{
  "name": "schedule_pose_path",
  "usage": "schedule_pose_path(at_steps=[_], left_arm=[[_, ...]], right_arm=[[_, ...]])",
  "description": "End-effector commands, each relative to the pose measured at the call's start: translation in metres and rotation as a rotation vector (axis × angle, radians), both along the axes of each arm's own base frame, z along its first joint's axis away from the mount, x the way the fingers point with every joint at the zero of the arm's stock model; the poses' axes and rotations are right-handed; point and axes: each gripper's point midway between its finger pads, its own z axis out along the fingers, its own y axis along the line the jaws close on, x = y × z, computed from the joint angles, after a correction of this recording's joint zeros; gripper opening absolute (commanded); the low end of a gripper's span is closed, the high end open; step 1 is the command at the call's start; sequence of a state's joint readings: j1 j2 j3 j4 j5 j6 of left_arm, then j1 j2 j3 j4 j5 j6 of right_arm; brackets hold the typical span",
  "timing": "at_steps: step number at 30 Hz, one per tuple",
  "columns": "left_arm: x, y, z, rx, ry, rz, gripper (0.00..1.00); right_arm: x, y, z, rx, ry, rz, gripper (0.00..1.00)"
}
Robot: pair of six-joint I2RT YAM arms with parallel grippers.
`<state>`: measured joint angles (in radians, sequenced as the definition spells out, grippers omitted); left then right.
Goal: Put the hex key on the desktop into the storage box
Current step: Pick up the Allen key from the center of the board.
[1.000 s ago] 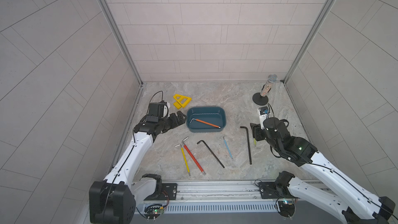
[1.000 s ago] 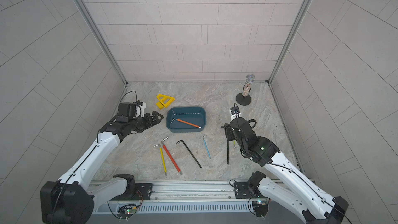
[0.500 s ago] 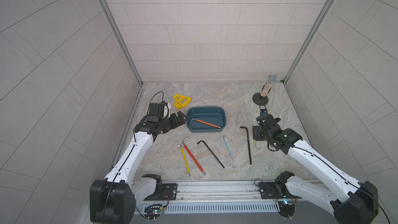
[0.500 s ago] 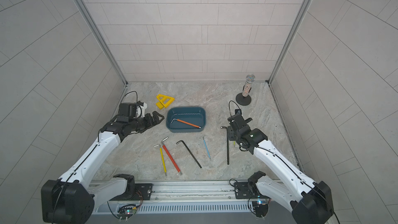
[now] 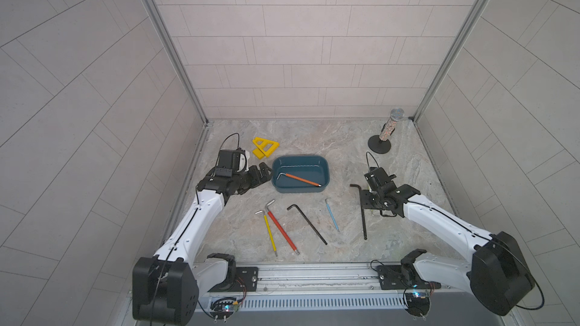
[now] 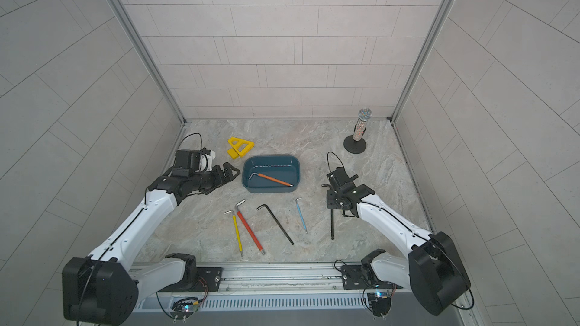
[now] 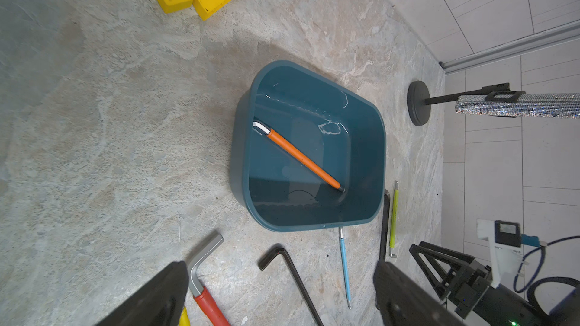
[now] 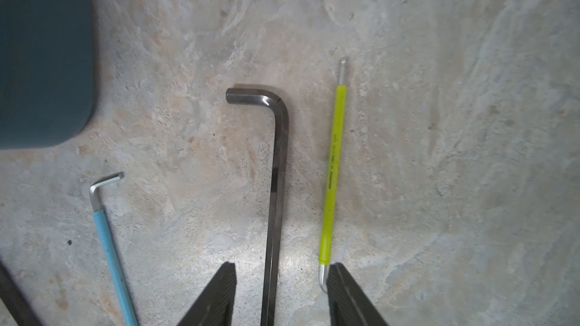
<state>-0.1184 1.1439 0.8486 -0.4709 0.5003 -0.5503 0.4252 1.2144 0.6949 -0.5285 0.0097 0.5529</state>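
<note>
Right gripper: the right gripper (image 8: pixel 282 266) is low over the desktop (image 5: pixel 314 139), jaws apart and straddling the shaft of the long black hex key (image 8: pixel 280 158); nothing is gripped yet.
Step in hand: most likely closing on that key to lift it.
Grasp advice: centre the jaws on the black shaft alone. The lime-green hex key (image 8: pixel 333 177) lies just beside it, with its bent end right at one fingertip (image 8: pixel 340 280), so a skewed close could drag or trap it as well.
Lift advice: the hold sits around mid-shaft, so the key may tip a little; raise it level and clear of the box wall before releasing.
Front row: a yellow key (image 5: pixel 270 230), a red key (image 5: pixel 282 230), a shorter black key (image 5: pixel 309 224) and a blue key (image 5: pixel 332 219) lie loose on the marbled top, none of them in the box.
Left gripper: the left gripper (image 7: pixel 281 266) hangs beside the box's end with its jaws wide and empty.
Storage box: the storage box (image 5: pixel 326 170) sits mid-desk, upright, between the two arms.
Contents: one orange-sleeved hex key (image 5: pixel 301 179) lies diagonally across its floor; otherwise there is room to spare.
Fit: the long black key looks about as long as the box, so laying it diagonally should suit best.
Far side: a yellow triangular piece (image 5: pixel 265 147) and a glittery microphone stand (image 5: pixel 381 142) stand well clear of the work.
</note>
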Motion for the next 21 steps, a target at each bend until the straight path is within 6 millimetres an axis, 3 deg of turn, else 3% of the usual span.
schedule_pose_path(at_steps=[1,16,21], left_arm=[[-0.004,-0.001,-0.002,-0.001,0.012,-0.003,1.0],[-0.005,-0.001,0.001,-0.006,0.004,-0.005,1.0],[-0.005,-0.002,0.0,-0.011,0.007,-0.006,1.0]], right_arm=[[-0.004,0.005,-0.017,0.019,0.041,0.004,0.48],[-0.002,0.003,-0.047,-0.028,0.098,0.008,0.41],[-0.002,0.003,-0.048,-0.046,0.103,0.01,0.4]])
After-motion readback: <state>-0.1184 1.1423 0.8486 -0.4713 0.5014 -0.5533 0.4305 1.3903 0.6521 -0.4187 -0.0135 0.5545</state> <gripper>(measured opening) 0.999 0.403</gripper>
